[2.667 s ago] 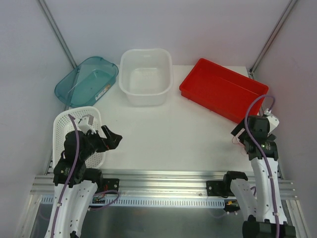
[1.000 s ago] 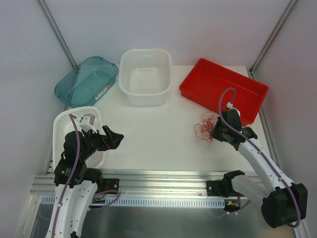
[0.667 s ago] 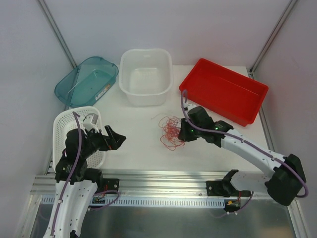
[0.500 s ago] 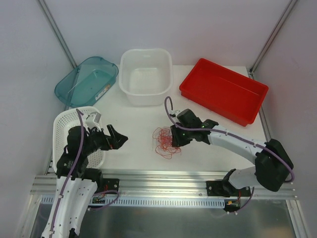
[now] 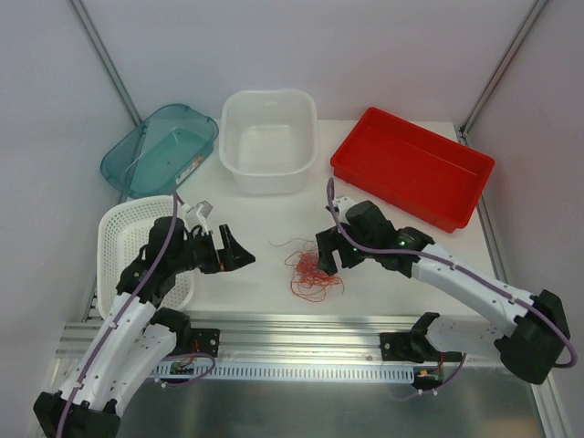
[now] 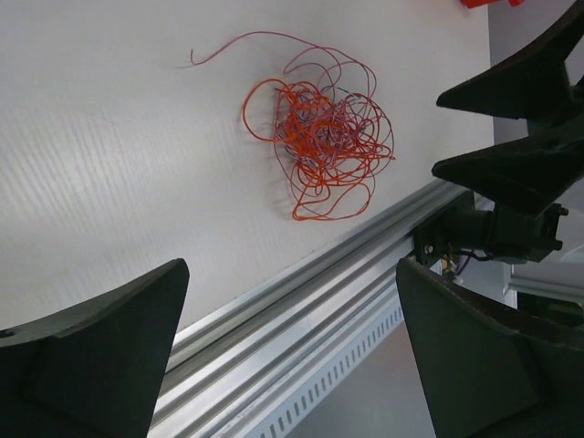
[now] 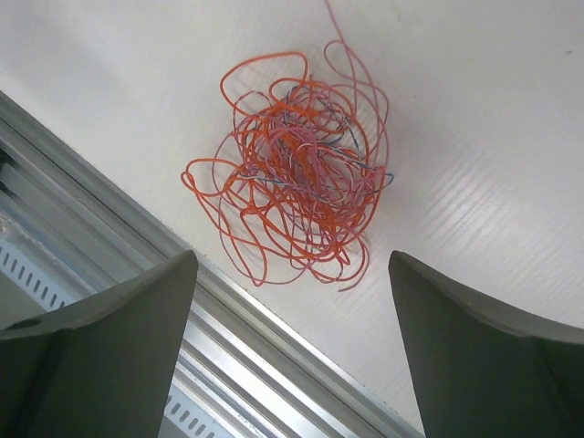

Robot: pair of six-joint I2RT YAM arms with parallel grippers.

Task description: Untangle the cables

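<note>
The cables point(image 5: 310, 269) are a fist-sized tangle of thin red-orange wires with a few pale and dark strands, lying on the white table near its front edge. The tangle shows in the left wrist view point(image 6: 324, 137) and in the right wrist view point(image 7: 297, 173). My right gripper point(image 5: 328, 255) is open and empty, just right of the tangle and apart from it. My left gripper point(image 5: 235, 253) is open and empty, a short way left of the tangle, pointing toward it. One loose wire end point(image 6: 219, 46) trails away from the tangle.
A white lattice basket point(image 5: 123, 246) stands at the left, a teal tray point(image 5: 160, 151) behind it, a white tub point(image 5: 269, 141) at the back middle, a red bin point(image 5: 411, 164) at the back right. An aluminium rail point(image 5: 301, 333) runs along the table's front edge.
My right arm carried the tangle from the right side leftward to the front middle, let it go and drew back a little. My left gripper has reached rightward toward the tangle.
</note>
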